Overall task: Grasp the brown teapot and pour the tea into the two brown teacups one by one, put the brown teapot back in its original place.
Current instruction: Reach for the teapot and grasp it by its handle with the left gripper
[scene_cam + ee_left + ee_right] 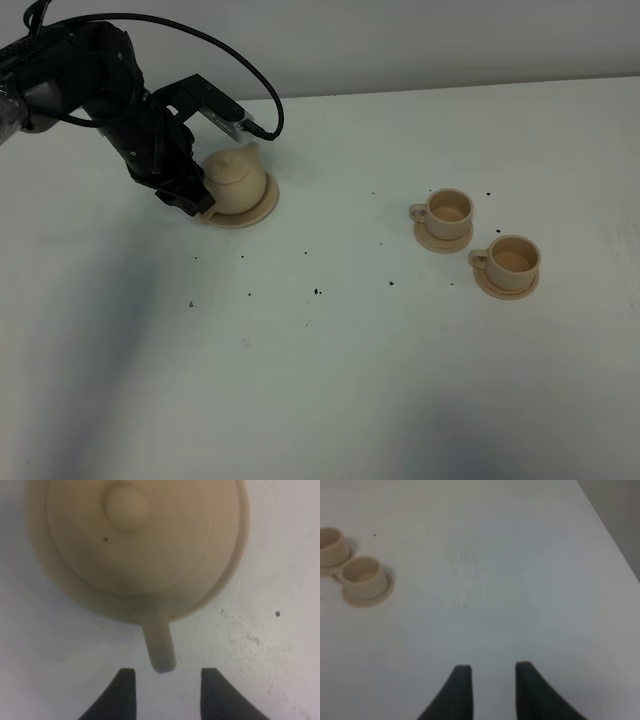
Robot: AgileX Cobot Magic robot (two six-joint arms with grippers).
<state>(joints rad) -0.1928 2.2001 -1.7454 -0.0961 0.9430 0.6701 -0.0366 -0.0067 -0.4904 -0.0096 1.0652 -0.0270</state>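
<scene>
The brown teapot (237, 178) stands upright with its lid on, on the wide flat saucer (264, 209) at the left of the table. My left gripper (190, 204) is low at the teapot's left side. In the left wrist view the teapot (135, 540) fills the frame and its loop handle (160, 647) points at my left gripper (167, 677), which is open with the fingertips just short of the handle, touching nothing. The two brown teacups (449, 209) (515, 258) stand on small saucers at the right. My right gripper (492, 675) is open and empty above bare table, with both cups (330, 547) (364, 575) off to its side.
Small dark specks (317, 292) lie scattered on the white table (330, 380) between the teapot and the cups. The table's far edge meets a grey wall (400, 40). The table's right edge (612, 535) shows in the right wrist view.
</scene>
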